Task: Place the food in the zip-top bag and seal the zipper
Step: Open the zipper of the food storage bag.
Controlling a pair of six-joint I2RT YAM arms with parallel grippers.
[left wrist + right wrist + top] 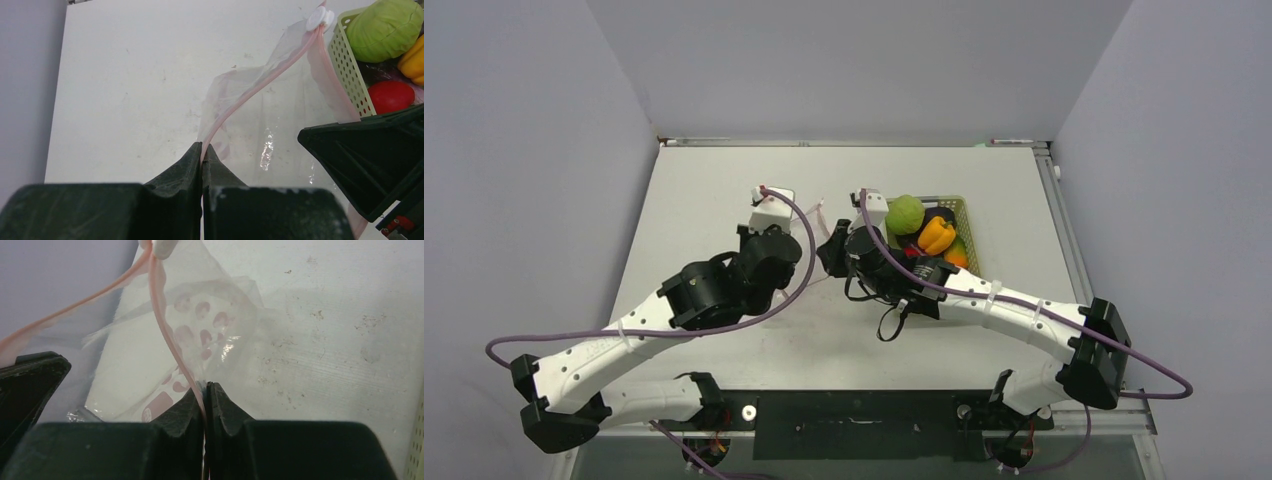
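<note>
The clear zip-top bag (pixel 280 130) lies between my two grippers on the white table. Its pink zipper (pixel 260 82) runs from my left gripper (pixel 202 150) up to a white slider (pixel 320 19). That gripper is shut on the strip. My right gripper (pixel 206 387) is shut on the other lip of the zipper (pixel 165 325), so the mouth is spread. No food shows inside the bag. The food sits in the mesh basket (pixel 969 215): a green cabbage (pixel 905 214), a yellow pepper (pixel 936 235) and a red tomato (pixel 390 96).
The pale yellow-green basket (pixel 345 65) stands just right of the bag, close behind my right wrist. In the left wrist view, the right gripper's black body (pixel 365 160) fills the lower right. Grey walls enclose the table on three sides.
</note>
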